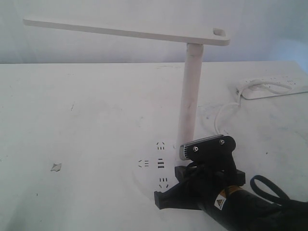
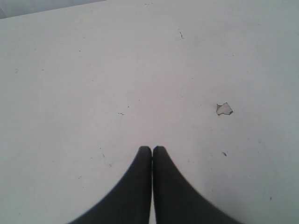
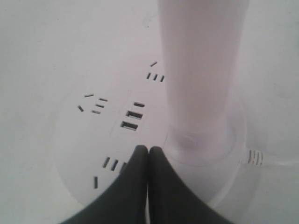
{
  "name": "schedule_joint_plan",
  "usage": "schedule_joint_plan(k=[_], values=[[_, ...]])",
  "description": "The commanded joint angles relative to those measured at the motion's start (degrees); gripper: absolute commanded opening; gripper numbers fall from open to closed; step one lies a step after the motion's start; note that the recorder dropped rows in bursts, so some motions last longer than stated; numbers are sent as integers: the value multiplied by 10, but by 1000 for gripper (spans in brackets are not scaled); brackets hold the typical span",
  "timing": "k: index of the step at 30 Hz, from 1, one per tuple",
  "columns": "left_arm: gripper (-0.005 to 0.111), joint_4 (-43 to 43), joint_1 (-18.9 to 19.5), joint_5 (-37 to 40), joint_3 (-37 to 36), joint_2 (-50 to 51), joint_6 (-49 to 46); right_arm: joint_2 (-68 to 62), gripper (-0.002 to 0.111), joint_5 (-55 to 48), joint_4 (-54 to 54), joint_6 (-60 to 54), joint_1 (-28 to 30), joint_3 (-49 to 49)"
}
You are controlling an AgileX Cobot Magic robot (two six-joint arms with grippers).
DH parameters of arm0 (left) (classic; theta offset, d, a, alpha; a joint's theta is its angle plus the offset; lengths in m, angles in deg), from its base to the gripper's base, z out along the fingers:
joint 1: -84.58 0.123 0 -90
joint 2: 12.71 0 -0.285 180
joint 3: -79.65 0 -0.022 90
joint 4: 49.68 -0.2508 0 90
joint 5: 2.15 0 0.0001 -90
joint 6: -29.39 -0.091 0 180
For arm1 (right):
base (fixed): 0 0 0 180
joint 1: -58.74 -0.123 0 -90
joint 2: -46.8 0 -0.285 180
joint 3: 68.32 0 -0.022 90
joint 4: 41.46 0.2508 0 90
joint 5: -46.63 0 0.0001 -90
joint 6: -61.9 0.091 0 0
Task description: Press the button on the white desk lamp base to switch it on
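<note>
The only label in sight is a small yellow and white sticker (image 1: 220, 203) on the right arm in the exterior view, too small to read; the lamp carries no legible writing

The white desk lamp base (image 3: 74, 140) lies flat on the white table (image 1: 72, 120), toward its front right in the exterior view. Its slim pole (image 1: 190, 96) stands upright and carries a flat lamp head (image 1: 125, 31) reaching left. The right gripper (image 3: 148, 148) has its black fingers pressed together, holding nothing, with the tips over the base beside the pole's foot; whether they touch the plastic I cannot tell. The button (image 3: 186, 140) shows only as a faint ring at the pole's foot, just beside the tips, too pale to be sure of

The right wrist and exterior views show the dark socket slots and the two USB slits (image 3: 132, 119) clearly. Only the exterior view shows the white power strip (image 1: 274, 86) at the far right and a white cable (image 1: 221, 113) running from it toward the lamp

The left gripper (image 2: 152, 148), seen only in its own wrist view, is also closed and empty over bare table, near a small chip (image 2: 224, 108) in the surface
</note>
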Motion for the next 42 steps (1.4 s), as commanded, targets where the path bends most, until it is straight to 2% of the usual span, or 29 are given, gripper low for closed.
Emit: schedule_joint_plan(k=[1,42], values=[[0,5,0,1,-1,-2,0,4,0,2,-2,-7,-3,-1],[0,5,0,1,-1,-2,0,-14,0,-11,22,-7,-3,-1]])
